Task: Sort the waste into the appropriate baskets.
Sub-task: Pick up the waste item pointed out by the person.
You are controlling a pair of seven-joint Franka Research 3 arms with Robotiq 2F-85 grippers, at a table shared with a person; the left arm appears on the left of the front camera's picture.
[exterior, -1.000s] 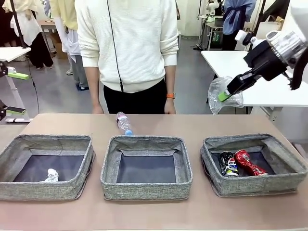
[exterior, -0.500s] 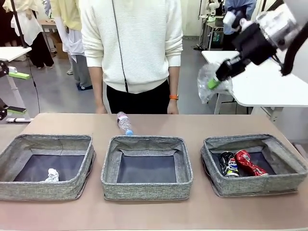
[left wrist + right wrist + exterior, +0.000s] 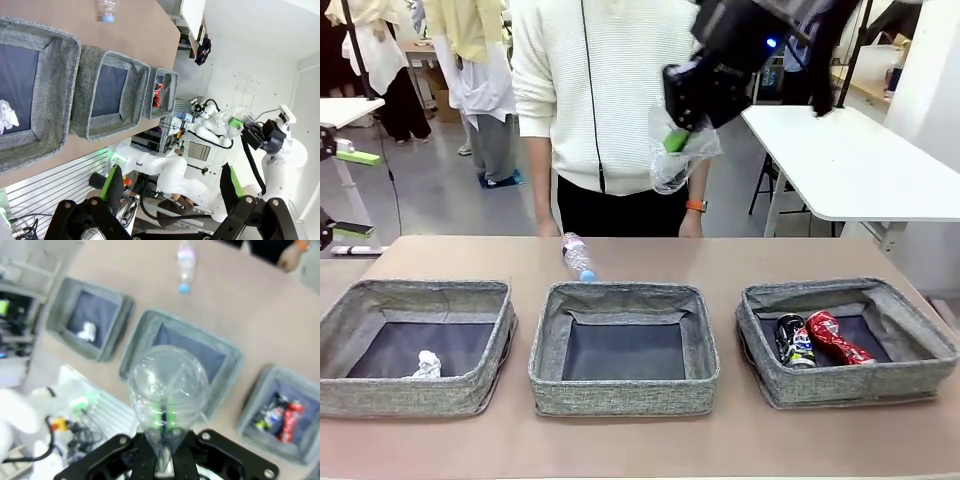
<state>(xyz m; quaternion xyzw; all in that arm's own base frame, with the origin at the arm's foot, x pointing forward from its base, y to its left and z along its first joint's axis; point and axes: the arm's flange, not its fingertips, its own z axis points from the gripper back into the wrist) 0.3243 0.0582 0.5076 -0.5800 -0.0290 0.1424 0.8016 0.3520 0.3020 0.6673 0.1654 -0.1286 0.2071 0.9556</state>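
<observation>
1. My right end effector (image 3: 677, 140) is pinched shut on the clear thin-walled plastic cup (image 3: 682, 160). It holds the cup high over the brown worktop (image 3: 740, 258), above the far side of the middle grey woven-fabric basket (image 3: 625, 292).
2. In the right wrist view a green pad shows through the cup's wall, so I judge the grip is on the wall itself. The cup looks very light, slick and easily crushed. A gentle pinch near the stiffer rim would suit it better than a hard squeeze.
3. My left end effector (image 3: 171, 186) stands wide open with nothing between its fingers, off to the side of the baskets.
4. The clear plastic bottle with a blue cap (image 3: 578, 257) lies on its side on the worktop, just beyond the middle basket's far rim. It looks light and likely to roll, so I would grip it across the body.
5. The crumpled white paper ball (image 3: 426, 364) lies in the left grey woven-fabric basket (image 3: 420, 290). It looks soft and would be easy to pinch anywhere.
6. The crushed red can (image 3: 837, 338) and the dark blue-white printed can (image 3: 793, 340) lie side by side in the right grey woven-fabric basket (image 3: 840, 290).
7. The print on the dark can and the bottle's pale label are too small for me to read.
</observation>
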